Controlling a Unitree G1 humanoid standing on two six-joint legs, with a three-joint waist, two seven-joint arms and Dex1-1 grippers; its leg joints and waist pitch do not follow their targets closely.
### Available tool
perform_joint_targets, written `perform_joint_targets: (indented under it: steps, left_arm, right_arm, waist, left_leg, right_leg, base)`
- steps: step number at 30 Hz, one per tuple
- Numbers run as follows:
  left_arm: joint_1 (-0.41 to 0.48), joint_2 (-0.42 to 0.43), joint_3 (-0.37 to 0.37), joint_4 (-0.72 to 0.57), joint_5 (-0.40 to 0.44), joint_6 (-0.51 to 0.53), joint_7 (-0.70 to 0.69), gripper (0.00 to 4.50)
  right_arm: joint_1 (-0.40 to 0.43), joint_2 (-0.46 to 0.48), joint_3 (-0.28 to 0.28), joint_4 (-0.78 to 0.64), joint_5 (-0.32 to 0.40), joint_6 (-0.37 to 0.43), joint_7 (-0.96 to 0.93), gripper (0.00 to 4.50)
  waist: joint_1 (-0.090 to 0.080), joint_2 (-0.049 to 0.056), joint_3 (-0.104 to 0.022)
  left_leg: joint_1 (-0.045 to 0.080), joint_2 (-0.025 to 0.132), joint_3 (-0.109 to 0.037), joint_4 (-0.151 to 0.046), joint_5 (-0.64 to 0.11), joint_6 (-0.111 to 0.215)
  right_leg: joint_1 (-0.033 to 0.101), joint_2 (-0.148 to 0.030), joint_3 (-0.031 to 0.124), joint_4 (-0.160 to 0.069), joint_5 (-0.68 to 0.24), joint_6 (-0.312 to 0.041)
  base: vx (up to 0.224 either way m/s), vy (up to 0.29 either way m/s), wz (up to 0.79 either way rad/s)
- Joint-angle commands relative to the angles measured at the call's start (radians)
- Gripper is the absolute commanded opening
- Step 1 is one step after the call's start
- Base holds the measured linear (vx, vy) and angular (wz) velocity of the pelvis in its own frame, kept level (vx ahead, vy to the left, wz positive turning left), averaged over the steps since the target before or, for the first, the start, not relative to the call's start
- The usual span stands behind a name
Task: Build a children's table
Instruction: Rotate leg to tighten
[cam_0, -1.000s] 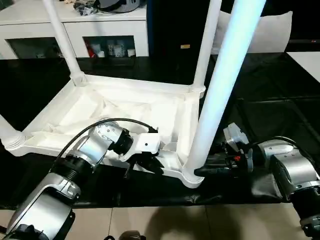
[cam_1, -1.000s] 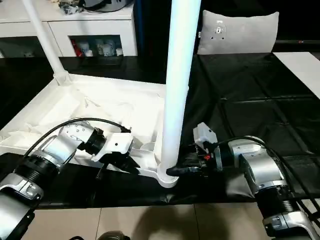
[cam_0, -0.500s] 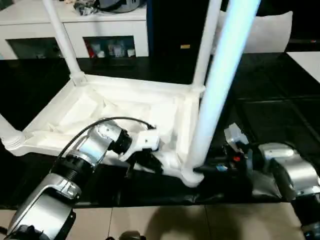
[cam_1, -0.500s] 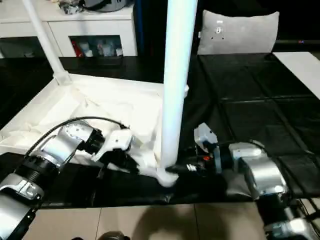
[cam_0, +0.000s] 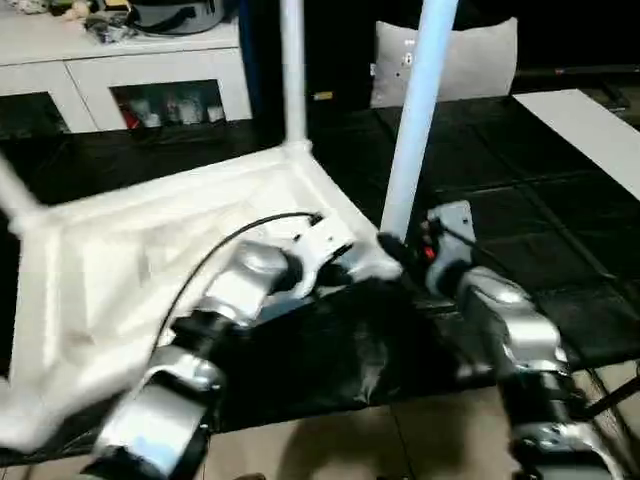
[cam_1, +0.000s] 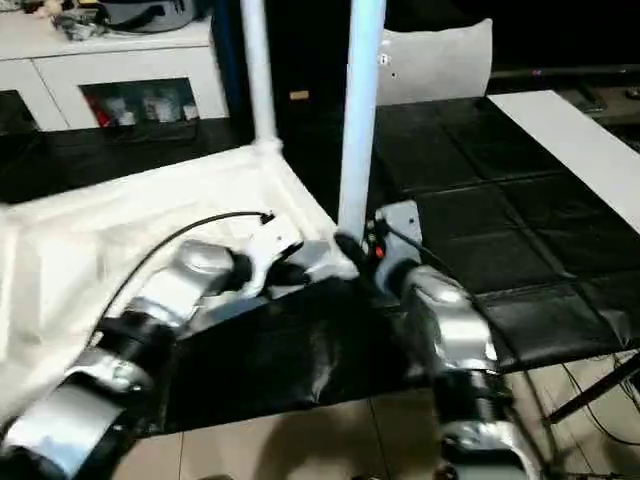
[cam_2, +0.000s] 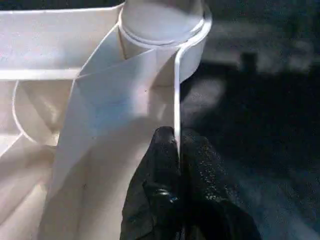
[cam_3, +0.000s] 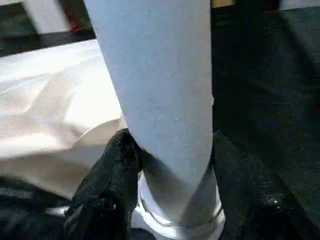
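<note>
Black quilted mat underlies work; white cabinet and grey-white cushion behind. White plastic rectangular tabletop lies ribbed underside up, now swung round from its position a second ago. Left end effector pinched tight on thin rim beside corner socket. Right end effector clasps long white tapered tube leg at base. Judgement: repositioning table; legs look seated.

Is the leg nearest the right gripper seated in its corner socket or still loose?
Seated, apparently: the leg stands upright in the corner socket, with the right gripper closed around its base.
</note>
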Motion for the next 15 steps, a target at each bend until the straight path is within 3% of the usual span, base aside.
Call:
perform_joint_targets:
  steps: [1,2,6,10,15]
  left_arm:
    - [-0.049,-0.072,-0.016,-0.045,-0.020,-0.034,0.013,0.00]
    - [-0.047,-0.072,-0.016,-0.051,-0.019,-0.032,0.018,0.00]
    - [-0.038,-0.059,-0.023,-0.060,-0.013,-0.040,0.012,0.00]
    - [-0.025,-0.032,-0.024,-0.063,-0.020,-0.057,-0.010,0.00]
    - [-0.001,0.018,-0.035,-0.077,-0.027,-0.095,-0.087,0.00]
  right_arm:
    - [-0.007,0.076,0.064,0.042,0.006,-0.013,-0.010,1.88]
    - [-0.011,0.087,0.049,0.045,0.008,-0.038,-0.027,2.58]
    - [-0.011,0.094,0.018,0.034,0.014,-0.054,-0.043,2.94]
    - [0.010,0.061,0.016,0.006,0.030,-0.053,-0.009,3.25]
    - [0.051,-0.001,0.018,-0.064,0.074,-0.040,0.128,3.66]
  waist:
    - [0.008,-0.011,-0.085]
    - [0.013,-0.011,-0.089]
    - [0.019,-0.005,-0.089]
    - [0.021,-0.004,-0.086]
    - [0.028,-0.004,-0.085]
  left_leg:
    - [-0.006,0.060,-0.035,-0.064,-0.005,0.076]
    - [-0.010,0.059,-0.035,-0.061,0.030,0.089]
    - [-0.013,0.062,-0.033,-0.056,0.065,0.120]
    - [-0.009,0.063,-0.031,-0.058,0.011,0.112]
    - [-0.011,0.063,-0.031,-0.058,-0.005,0.113]
  right_leg:
    - [0.062,-0.101,0.084,-0.057,-0.228,-0.031]
    - [0.062,-0.104,0.089,-0.044,-0.173,-0.054]
    - [0.057,-0.102,0.093,-0.033,-0.117,-0.086]
    - [0.056,-0.101,0.093,-0.042,-0.176,-0.080]
    - [0.058,-0.102,0.095,-0.039,-0.167,-0.078]
  base:
    - [0.000,0.000,0.00]
    - [0.000,0.000,0.00]
    - [0.000,0.000,0.00]
    - [0.000,0.000,0.00]
    - [0.000,0.000,0.00]
